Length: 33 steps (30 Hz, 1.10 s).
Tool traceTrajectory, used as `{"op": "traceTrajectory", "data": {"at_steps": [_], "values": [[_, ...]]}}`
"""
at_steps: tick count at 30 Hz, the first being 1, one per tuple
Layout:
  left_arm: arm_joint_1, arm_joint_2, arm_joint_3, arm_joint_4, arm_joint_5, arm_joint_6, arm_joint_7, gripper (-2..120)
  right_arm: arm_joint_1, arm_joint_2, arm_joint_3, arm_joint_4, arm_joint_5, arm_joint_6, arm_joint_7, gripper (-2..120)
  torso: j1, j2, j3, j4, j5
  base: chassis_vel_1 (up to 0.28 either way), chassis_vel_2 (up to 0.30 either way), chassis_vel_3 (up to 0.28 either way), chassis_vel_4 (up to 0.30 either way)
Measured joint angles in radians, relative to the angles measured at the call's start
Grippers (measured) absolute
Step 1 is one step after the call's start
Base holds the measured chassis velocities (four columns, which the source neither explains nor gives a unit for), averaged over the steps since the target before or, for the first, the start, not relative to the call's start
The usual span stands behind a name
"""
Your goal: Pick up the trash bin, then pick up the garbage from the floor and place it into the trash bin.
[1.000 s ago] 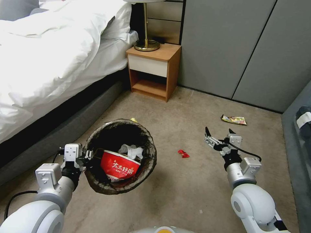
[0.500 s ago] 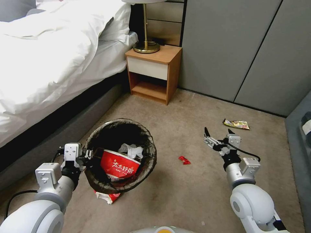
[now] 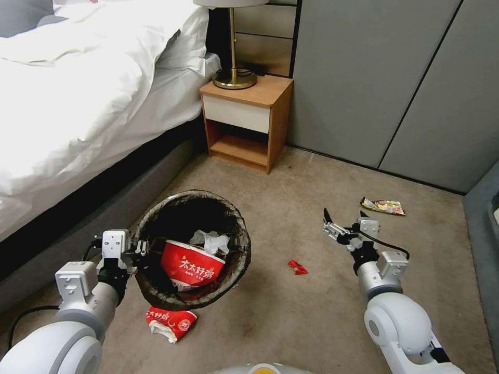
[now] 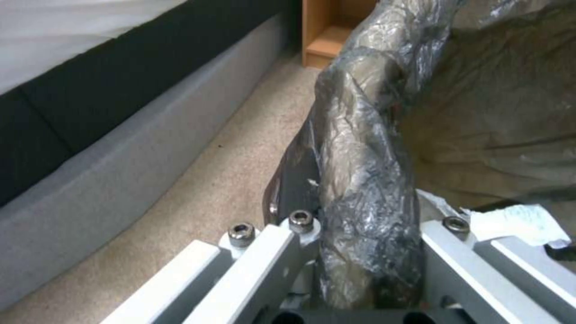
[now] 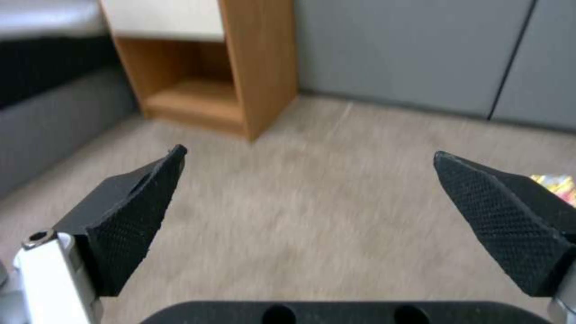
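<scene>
My left gripper (image 3: 136, 253) is shut on the left rim of the trash bin (image 3: 156, 215), which hangs tilted above the carpet. The bin's dark liner (image 4: 360, 148) is pinched between the fingers. Inside the bin lie a red noodle bowl (image 3: 191, 265) and a crumpled white tissue (image 3: 210, 241). Garbage on the floor: a red packet (image 3: 170, 322) just below the bin, a small red wrapper (image 3: 297, 267), and a yellow snack wrapper (image 3: 383, 206) (image 5: 555, 183) farther right. My right gripper (image 3: 343, 217) (image 5: 312, 193) is open, hanging empty above the carpet between the two wrappers.
A bed (image 3: 78, 104) with white bedding and a grey base runs along the left. A wooden nightstand (image 3: 244, 122) carrying a brass lamp (image 3: 234, 78) stands ahead. Grey wall panels (image 3: 395, 88) close the back. Open carpet lies between bin and right arm.
The whole picture has shifted, so the camera moved. The floor litter now sits lower in view, and the red packet has come out from behind the bin. Both grippers keep their state.
</scene>
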Motion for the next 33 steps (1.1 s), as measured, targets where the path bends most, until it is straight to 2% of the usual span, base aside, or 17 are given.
{"op": "traceTrajectory", "data": {"at_steps": [10, 15, 23, 33], "values": [[0.005, 0.004, -0.001, 0.000, -0.005, 0.001, -0.001, 1, 0.100, -0.039, -0.095, -0.198, 0.100, -0.100, -0.083, 100, 0.000, 0.000, 0.000, 0.0001, -0.0002, 0.000, 0.000, 0.000, 0.000], [0.009, 0.006, -0.004, 0.000, -0.008, 0.002, -0.003, 1, 0.160, -0.027, -0.136, -0.344, 0.098, -0.097, -0.152, 100, 0.000, 0.000, 0.000, 0.0001, -0.0001, 0.000, 0.000, 0.000, 0.000], [0.008, 0.009, -0.005, 0.000, -0.009, 0.003, -0.004, 1, 0.250, -0.002, -0.167, -0.515, 0.090, -0.093, -0.195, 100, 0.000, 0.000, 0.000, 0.0001, -0.0001, 0.000, 0.000, 0.000, 0.000], [0.002, 0.007, -0.002, 0.000, -0.008, 0.003, -0.005, 1, 0.326, 0.017, -0.179, -0.654, 0.077, -0.053, -0.239, 100, 0.000, 0.000, 0.000, 0.0000, -0.0002, 0.000, 0.000, 0.000, 0.000]]}}
